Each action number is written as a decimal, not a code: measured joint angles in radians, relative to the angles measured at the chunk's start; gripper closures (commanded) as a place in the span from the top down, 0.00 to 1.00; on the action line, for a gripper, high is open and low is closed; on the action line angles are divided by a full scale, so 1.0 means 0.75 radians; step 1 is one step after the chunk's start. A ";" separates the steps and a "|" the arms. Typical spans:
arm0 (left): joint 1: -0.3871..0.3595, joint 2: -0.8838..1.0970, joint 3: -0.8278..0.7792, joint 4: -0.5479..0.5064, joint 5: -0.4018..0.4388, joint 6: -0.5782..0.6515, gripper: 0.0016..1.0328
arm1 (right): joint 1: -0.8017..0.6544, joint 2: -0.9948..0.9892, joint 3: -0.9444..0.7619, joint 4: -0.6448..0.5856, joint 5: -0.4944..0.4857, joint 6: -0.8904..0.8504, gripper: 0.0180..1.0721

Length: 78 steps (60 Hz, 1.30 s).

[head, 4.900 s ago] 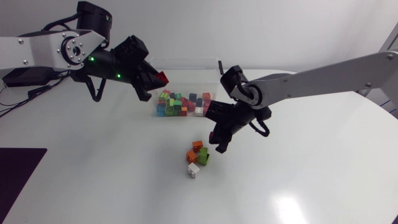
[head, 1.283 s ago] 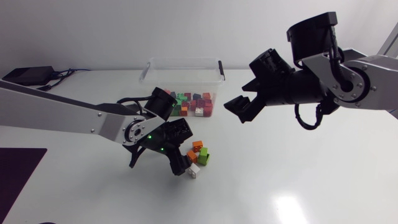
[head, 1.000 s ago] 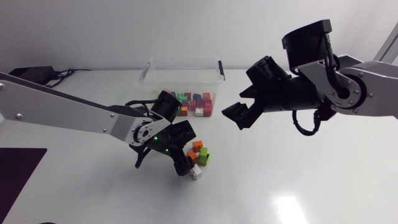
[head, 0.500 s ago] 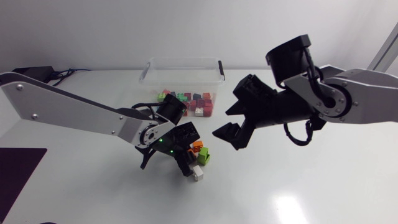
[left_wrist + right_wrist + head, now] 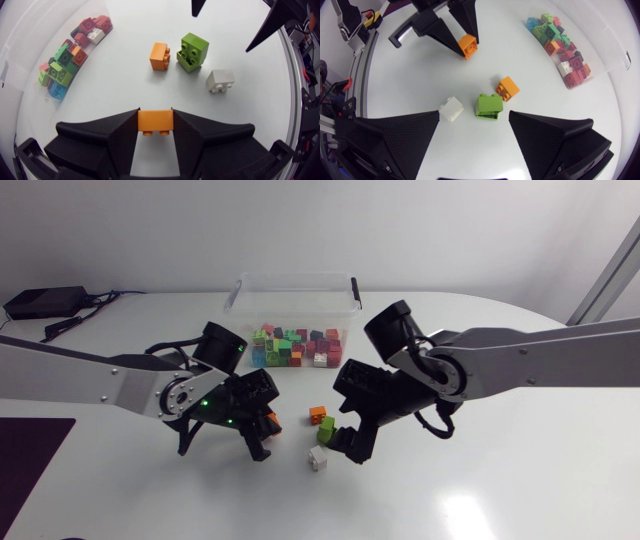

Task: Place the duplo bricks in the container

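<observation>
- While it pinches an orange brick [image 5: 155,121] in front of the container [image 5: 240,292], the left gripper [image 5: 262,432] is mid-transfer; next it likely has to lift over the rim and release.
- Three bricks (orange [image 5: 318,415], green brick [image 5: 327,434], white [image 5: 317,459]) lie loose before the container.
- The right gripper [image 5: 474,119], fingers spread, hangs above the green brick, needing to descend and close.

Setting: robotics lab. A left arm [image 5: 110,380] and right arm [image 5: 530,360], silver-grey with black joints, are hanging over a white bench [image 5: 500,480]; a clear container [image 5: 290,293] and a cabled black box [image 5: 40,302] are sitting on it.
</observation>
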 measured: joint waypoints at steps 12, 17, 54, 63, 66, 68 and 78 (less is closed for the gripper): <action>0.085 -0.179 -0.077 -0.006 0.078 0.020 0.33 | 0.039 0.095 0.077 -0.024 0.034 0.001 0.95; 0.127 -0.239 -0.086 -0.013 0.104 0.035 0.33 | 0.043 0.128 0.117 -0.034 0.055 0.001 0.95; 0.308 -0.483 -0.095 -0.086 0.254 0.080 0.33 | 0.013 0.339 0.248 -0.044 0.140 0.000 0.90; 0.321 -0.503 -0.095 -0.097 0.272 0.089 0.33 | 0.016 0.386 0.258 -0.044 0.160 0.001 0.79; 0.332 -0.510 -0.095 -0.102 0.286 0.090 0.33 | 0.018 0.407 0.261 -0.043 0.168 0.001 0.70; 0.340 -0.514 -0.095 -0.106 0.297 0.094 0.33 | 0.021 0.418 0.261 -0.043 0.169 0.001 0.64; 0.374 -0.521 -0.091 -0.143 0.329 0.099 0.33 | 0.043 0.443 0.271 -0.013 0.173 0.001 0.23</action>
